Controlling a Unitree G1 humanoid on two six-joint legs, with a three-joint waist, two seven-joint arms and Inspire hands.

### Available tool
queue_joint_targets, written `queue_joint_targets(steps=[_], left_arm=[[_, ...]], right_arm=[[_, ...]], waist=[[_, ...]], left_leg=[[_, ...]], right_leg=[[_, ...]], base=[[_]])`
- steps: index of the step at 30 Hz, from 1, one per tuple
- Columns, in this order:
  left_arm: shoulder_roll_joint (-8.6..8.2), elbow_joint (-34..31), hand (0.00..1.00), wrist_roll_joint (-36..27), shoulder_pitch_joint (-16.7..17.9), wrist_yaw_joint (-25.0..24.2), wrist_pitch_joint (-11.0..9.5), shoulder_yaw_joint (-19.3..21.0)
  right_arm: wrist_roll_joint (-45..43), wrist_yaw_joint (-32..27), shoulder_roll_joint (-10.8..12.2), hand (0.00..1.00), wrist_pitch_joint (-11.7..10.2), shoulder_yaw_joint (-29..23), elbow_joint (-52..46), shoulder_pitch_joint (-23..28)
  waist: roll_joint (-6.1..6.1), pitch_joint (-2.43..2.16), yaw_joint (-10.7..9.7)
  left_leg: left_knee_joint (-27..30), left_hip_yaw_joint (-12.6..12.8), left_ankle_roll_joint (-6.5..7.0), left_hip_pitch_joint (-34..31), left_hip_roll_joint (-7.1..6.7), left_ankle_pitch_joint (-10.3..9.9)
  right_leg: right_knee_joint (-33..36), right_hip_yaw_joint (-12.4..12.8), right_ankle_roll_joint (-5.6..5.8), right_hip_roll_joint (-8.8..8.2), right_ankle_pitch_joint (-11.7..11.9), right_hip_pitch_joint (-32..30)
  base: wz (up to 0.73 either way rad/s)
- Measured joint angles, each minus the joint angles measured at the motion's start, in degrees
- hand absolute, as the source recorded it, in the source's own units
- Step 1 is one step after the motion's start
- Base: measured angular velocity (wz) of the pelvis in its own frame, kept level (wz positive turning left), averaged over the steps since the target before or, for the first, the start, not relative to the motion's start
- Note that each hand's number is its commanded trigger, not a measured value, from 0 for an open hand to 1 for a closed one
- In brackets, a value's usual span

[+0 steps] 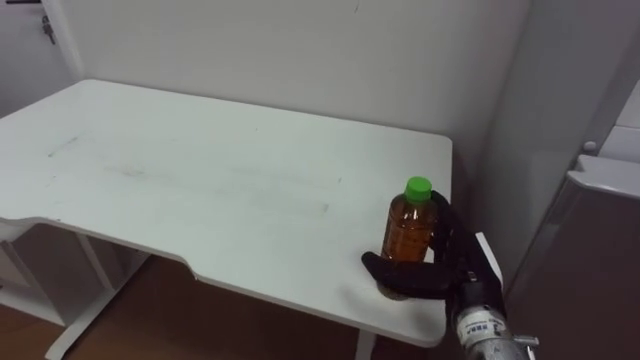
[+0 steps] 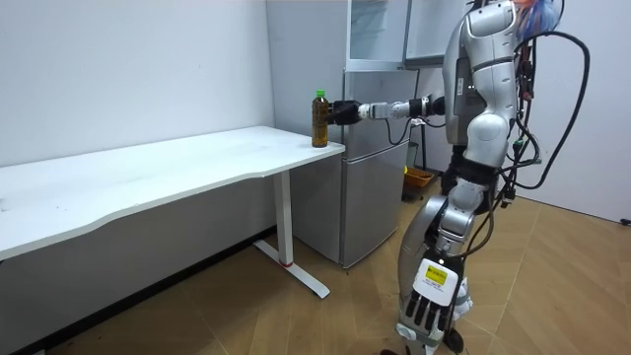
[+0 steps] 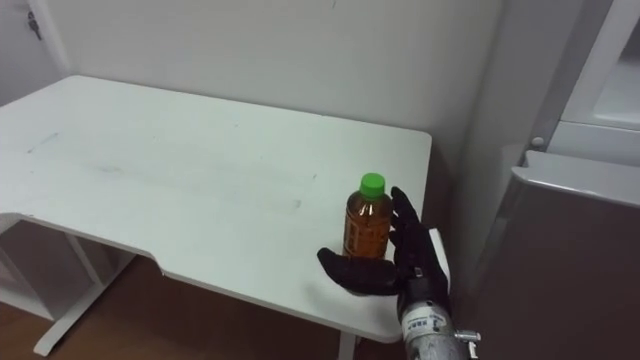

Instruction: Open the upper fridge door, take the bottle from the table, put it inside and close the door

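A clear bottle (image 1: 408, 226) of amber drink with a green cap stands upright on the white table (image 1: 200, 170), close to its near right corner. My right hand (image 1: 443, 268) is open around the bottle: its straight fingers rise behind and to the right, and the thumb lies across the front of the base. In the room view I stand beside the grey fridge (image 2: 370, 168) with the right arm stretched to the bottle (image 2: 318, 118). My left hand (image 2: 428, 308) hangs by my leg with its fingers straight.
The fridge (image 1: 600, 240) stands directly right of the table's end, with a narrow gap between them. Its upper compartment (image 2: 377, 30) rises above bottle height. A white wall runs behind the table. Wooden floor lies below the table's front edge.
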Motion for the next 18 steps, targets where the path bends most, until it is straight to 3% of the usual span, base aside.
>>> queue_joint_targets(steps=[18], left_arm=[[0.01, 0.1, 0.0, -0.1, 0.0, -1.0, 0.0, 0.0]], right_arm=[[0.0, 0.0, 0.0, 0.0, 0.0, 0.0, 0.0, 0.0]], waist=[[-0.5, 0.02, 0.0]], left_leg=[[-0.1, 0.0, -0.01, -0.1, -0.02, 0.0]], right_leg=[[-0.2, -0.3, -0.05, -0.03, -0.1, 0.0]], base=[[0.0]])
